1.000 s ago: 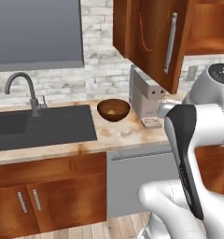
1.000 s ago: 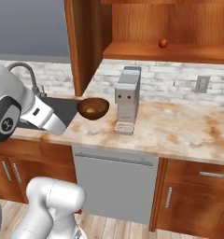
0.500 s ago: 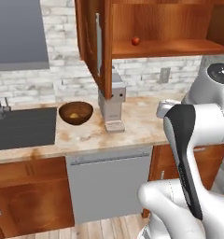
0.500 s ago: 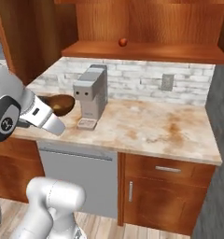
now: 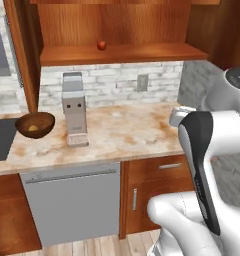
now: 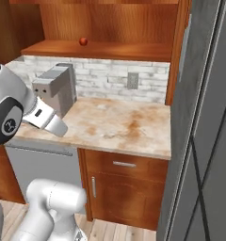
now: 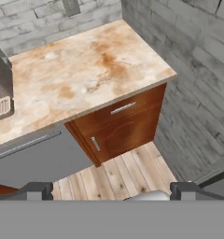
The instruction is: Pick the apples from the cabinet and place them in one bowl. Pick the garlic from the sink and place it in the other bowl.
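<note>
Sitting on the open shelf of the cabinet [image 5: 122,52], toward its left part, the red apple [image 5: 101,45] is seen untouched; it is also found on the same shelf in the right base view [image 6: 83,41]. A yellowish round thing is seen inside the deeper reddish-brown bowl [image 5: 36,124], which stands on the counter [image 5: 122,132] just left of the grey coffee machine [image 5: 74,109]; it is judged to be the yellow-green apple already delivered, though it is too small for certainty. A dark strip at the far left edge of the left base view is taken to be the sink [image 5: 1,137]. Nothing can be said of the garlic or of the wide dark bowl from these pictures.

The gripper [image 7: 111,189] is held high in front of the counter, pointed down at the marble top, a drawer front and the wooden floor; its two fingertips [image 7: 39,189] are spread wide apart and nothing is held between them. Below the counter a grey dishwasher front [image 5: 72,202] is set beside the wooden base cabinets.

The task is judged to be perhaps a third done at most: the red apple is yet to be fetched from the shelf and carried to the bowl, and the garlic part is judged to be left as well.
</note>
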Robot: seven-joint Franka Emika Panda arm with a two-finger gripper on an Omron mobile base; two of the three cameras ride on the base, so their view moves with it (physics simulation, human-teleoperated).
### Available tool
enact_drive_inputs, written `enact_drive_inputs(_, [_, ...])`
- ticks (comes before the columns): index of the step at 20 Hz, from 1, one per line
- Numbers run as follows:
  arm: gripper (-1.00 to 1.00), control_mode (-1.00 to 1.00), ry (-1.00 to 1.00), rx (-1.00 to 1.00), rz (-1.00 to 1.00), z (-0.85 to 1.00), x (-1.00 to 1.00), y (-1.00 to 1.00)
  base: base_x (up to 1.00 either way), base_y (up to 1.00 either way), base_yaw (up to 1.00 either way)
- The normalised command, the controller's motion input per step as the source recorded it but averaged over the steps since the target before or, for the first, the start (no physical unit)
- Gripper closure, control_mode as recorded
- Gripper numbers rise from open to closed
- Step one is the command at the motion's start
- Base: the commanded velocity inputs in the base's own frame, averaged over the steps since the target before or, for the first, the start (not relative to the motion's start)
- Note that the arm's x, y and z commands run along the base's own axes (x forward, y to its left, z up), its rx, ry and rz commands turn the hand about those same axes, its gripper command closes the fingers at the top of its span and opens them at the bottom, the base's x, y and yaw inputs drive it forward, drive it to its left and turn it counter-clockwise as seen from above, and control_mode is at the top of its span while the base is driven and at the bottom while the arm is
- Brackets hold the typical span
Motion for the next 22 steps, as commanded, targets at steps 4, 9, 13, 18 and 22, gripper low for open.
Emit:
enact_drive_inputs(4, [-1.00, 1.00, 0.00, 0.00, 0.00, 0.00, 0.00, 0.00, 0.44, -0.07, 0.05])
enact_drive_inputs(9, [-1.00, 1.00, 0.00, 0.00, 0.00, 0.00, 0.00, 0.00, 0.65, 0.08, -0.05])
enact_drive_inputs(13, [-1.00, 1.00, 0.00, 0.00, 0.00, 0.00, 0.00, 0.00, 0.62, 0.11, -0.06])
enact_drive_inputs(18, [-1.00, 1.00, 0.00, 0.00, 0.00, 0.00, 0.00, 0.00, 0.47, 0.37, -0.07])
enact_drive_inputs(22, [-1.00, 1.00, 0.00, 0.00, 0.00, 0.00, 0.00, 0.00, 0.35, 0.43, -0.04])
